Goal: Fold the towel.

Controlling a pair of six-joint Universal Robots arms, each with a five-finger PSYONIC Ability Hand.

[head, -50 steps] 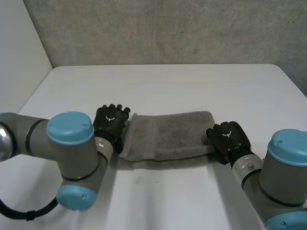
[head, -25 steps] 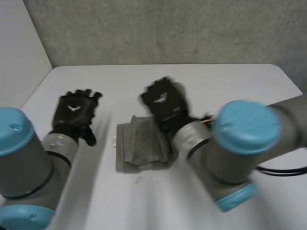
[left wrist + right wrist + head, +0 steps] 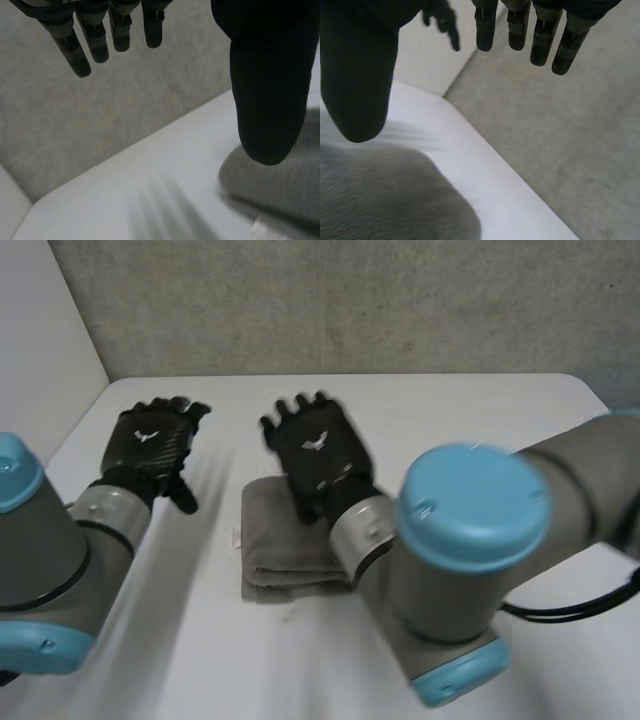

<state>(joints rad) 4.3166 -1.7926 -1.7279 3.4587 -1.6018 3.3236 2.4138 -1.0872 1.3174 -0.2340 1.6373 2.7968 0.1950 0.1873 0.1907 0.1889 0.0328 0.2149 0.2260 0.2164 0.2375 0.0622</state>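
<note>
Seemingly the fold is made and the step in hand is getting clear of it, so the care lies in not undoing the work. On the white desk (image 3: pixel 480 420), the right arm (image 3: pixel 470 530) reaches across the bundle and should rise straight up before swinging away, lest the wrist drag the top layer. The left arm (image 3: pixel 40 540) is off to the side and has room to retreat freely. If the stack looks loose, a flat press on top would settle it first.

The right hand (image 3: pixel 318 455) hovers over the towel's far edge, fingers straight and spread, holding nothing. The left hand (image 3: pixel 150 445) stands apart from the cloth, fingers likewise straight and empty.

The towel (image 3: pixel 270 540) lies near the desk's middle, between the two hands and partly under the right wrist. It is grey, nubbly terry, folded into a compact, roughly rectangular bundle with stacked layers showing along its near edge. A small pale label (image 3: pixel 237 536) sticks out at its left side.
</note>
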